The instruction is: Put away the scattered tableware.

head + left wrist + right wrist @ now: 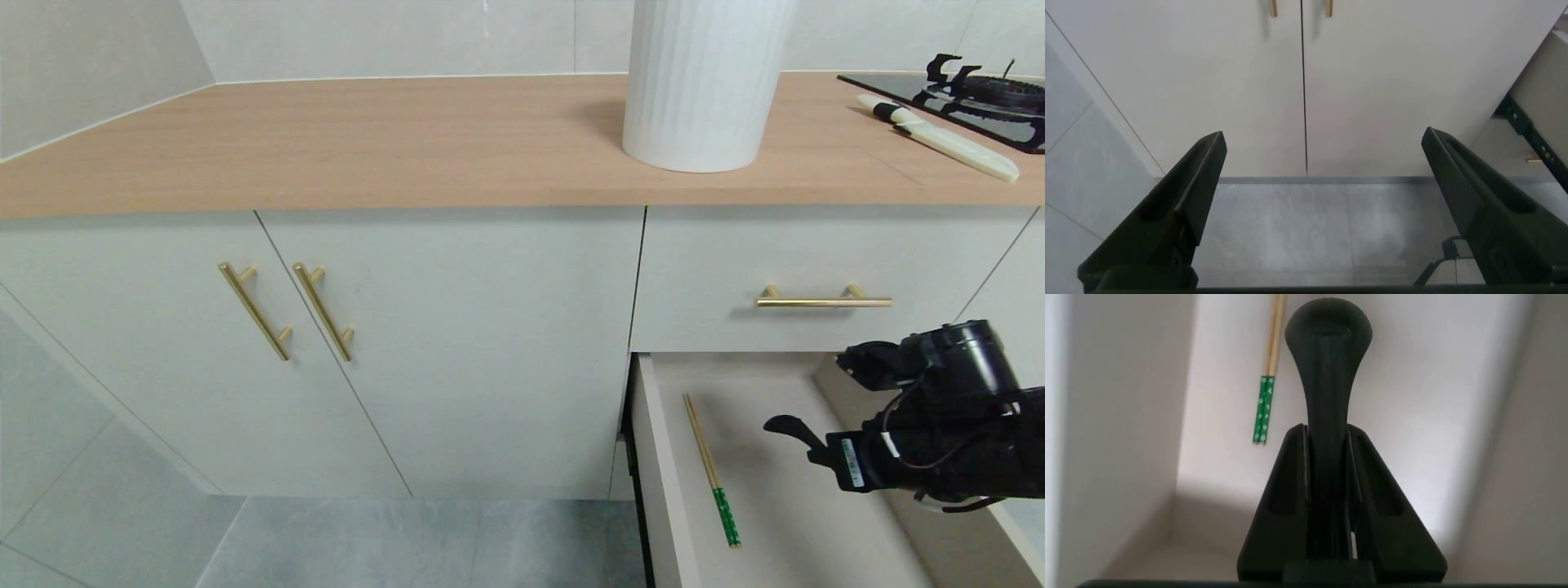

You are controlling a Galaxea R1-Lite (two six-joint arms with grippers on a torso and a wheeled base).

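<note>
Currently we hold a black utensil (788, 426) over the open drawer (665, 457).
Our right hand (829, 461) clamps it; the chopsticks (710, 469) lie lengthwise near the drawer's left wall; our left hand (1323, 140) is spread open.

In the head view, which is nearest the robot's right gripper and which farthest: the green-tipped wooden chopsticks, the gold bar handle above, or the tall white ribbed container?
From the right gripper, shut on a black utensil:
1. Green-tipped wooden chopsticks, in the open drawer beside it.
2. Gold bar handle, on the drawer front above.
3. White ribbed container, up on the countertop.
</note>
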